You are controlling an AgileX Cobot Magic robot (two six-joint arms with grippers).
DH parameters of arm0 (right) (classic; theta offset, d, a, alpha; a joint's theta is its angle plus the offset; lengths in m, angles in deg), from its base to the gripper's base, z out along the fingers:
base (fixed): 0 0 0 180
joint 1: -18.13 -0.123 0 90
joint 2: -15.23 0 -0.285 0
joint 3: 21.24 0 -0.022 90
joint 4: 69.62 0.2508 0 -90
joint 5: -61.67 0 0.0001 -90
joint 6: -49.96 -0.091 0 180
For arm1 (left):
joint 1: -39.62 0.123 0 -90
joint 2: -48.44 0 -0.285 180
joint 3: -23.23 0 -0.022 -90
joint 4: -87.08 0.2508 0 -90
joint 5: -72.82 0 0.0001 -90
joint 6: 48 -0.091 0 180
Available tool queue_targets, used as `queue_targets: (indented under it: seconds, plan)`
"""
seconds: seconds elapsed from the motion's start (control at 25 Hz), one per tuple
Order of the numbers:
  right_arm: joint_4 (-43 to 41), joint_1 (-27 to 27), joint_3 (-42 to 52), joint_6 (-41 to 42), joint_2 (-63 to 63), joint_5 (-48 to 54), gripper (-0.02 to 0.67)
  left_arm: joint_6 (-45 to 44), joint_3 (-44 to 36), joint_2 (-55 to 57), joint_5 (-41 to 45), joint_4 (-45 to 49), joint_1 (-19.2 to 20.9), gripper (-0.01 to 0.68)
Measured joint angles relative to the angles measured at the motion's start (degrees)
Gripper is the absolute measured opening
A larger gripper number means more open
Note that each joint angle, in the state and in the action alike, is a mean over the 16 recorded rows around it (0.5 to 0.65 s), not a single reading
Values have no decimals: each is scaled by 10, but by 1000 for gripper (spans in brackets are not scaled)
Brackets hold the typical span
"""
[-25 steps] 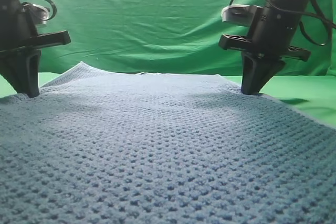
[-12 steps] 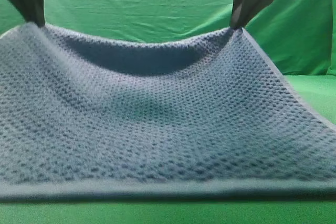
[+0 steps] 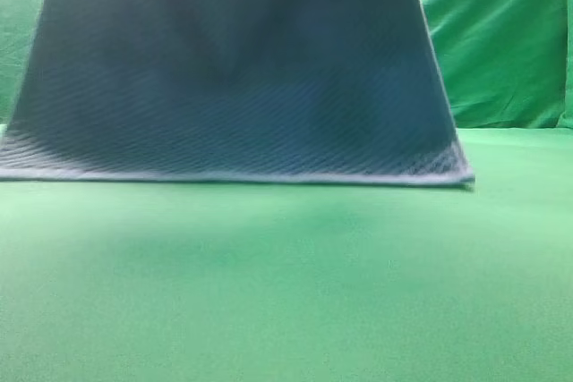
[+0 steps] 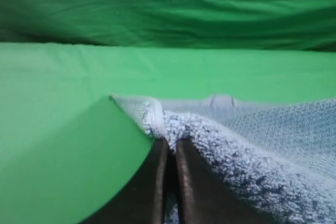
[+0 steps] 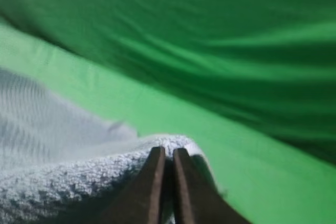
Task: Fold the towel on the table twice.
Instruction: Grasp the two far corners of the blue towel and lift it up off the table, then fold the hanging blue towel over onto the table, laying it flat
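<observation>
The blue-grey waffle-weave towel hangs steeply in the exterior high view, its pale lower hem lying on the green table along a line across the middle. Both grippers are above that view's top edge. In the left wrist view my left gripper is shut on a corner of the towel, whose hem folds over the fingertips. In the right wrist view my right gripper is shut on another corner of the towel, which drapes down to the left.
The wrinkled green backdrop cloth hangs behind the table at the right and fills the upper part of both wrist views. Bare green table surface lies in front of the towel's hem.
Both grippers have risen out of the exterior high view, lifting the towel's far edge. The towel has gone from lying flat to hanging, and its near hem has drawn back across the table.
</observation>
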Motion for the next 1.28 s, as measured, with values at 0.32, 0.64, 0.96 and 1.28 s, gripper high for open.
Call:
queue_targets:
  seconds: [0.32, 0.64, 0.96, 1.28]
  plan:
    - [-34, 0, -89, -2, -3, -23, 0, -12, 23, 0, -67, -28, 0, 0]
    - [-81, 6, -100, -22, -7, 28, 0, -22, 23, 0, -61, -26, 0, 0]
    - [-103, 18, -51, -41, -29, 87, 0, -22, 21, -11, -10, -20, 0, 0]
    - [-103, 23, 11, -31, -83, 113, 0, -22, -21, -49, 11, -21, -9, 0]
